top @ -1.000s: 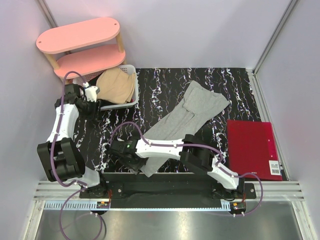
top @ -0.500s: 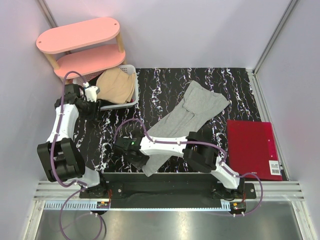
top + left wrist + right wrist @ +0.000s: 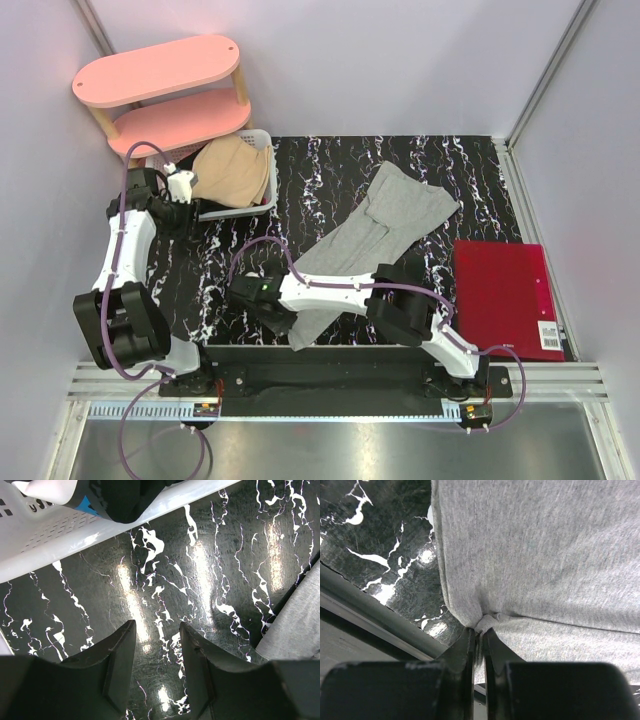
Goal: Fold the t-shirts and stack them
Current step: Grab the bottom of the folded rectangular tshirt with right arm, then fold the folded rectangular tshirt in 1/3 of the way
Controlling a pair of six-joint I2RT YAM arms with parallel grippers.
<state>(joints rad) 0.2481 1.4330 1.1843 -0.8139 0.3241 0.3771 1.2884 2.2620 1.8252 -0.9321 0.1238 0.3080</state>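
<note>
At the near edge of the desk (image 3: pixel 330 170), the right hand (image 3: pixel 288 324) is clenched on the grey t-shirt (image 3: pixel 390 225). Its wrist view shows the two fingers pressed together with a small pucker of grey cloth (image 3: pixel 485 622) pinched between the tips, right at the shirt's near hem, just above the desk's front lip.

From that pinch the grey shirt runs away diagonally toward the far right as a long, narrowed band. It is bunched along its length rather than spread flat, and its far end is wider and rumpled. Just right of it, lying flat and apart from the cloth, is a red folder (image 3: pixel 500 295).

Further back on the left, the left hand (image 3: pixel 156 635) hangs over bare desk just beside the white basket (image 3: pixel 265 140). Its fingers are parted, nothing lies between them, and it touches neither basket nor cloth. The tan t-shirt (image 3: pixel 235 170) is heaped in the basket, and the left wrist view shows a dark garment (image 3: pixel 125 500) drooping over the basket's rim (image 3: pixel 75 535). Behind the basket, in the far corner, stands a pink shelf (image 3: pixel 160 90).

By my reading the task is at an early stage. No shirt shows a finished fold, and no stack is visible anywhere on the desk. The grey shirt looks to be in the spreading step, with only one corner gripped. The tan and dark shirts have yet to leave the basket, so nearly all the folding and all the stacking remain.
</note>
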